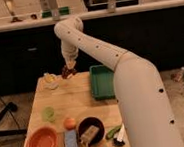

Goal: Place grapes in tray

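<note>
The grapes (pixel 67 71), a small dark reddish bunch, hang in my gripper (pixel 68 67) above the far left part of the wooden table (pixel 78 97). The gripper is shut on them and holds them lifted off the table. The green tray (pixel 102 81) lies at the far right of the table, to the right of the gripper, partly hidden by my white arm (pixel 121 79).
A yellowish item (pixel 50 80) sits at the far left. A pale green item (pixel 49 113), an orange fruit (pixel 69 123), an orange bowl (pixel 42 143), a blue sponge (pixel 70 140), a black bowl (pixel 90 131) holding a packet, and a green vegetable (pixel 113 132) lie along the front.
</note>
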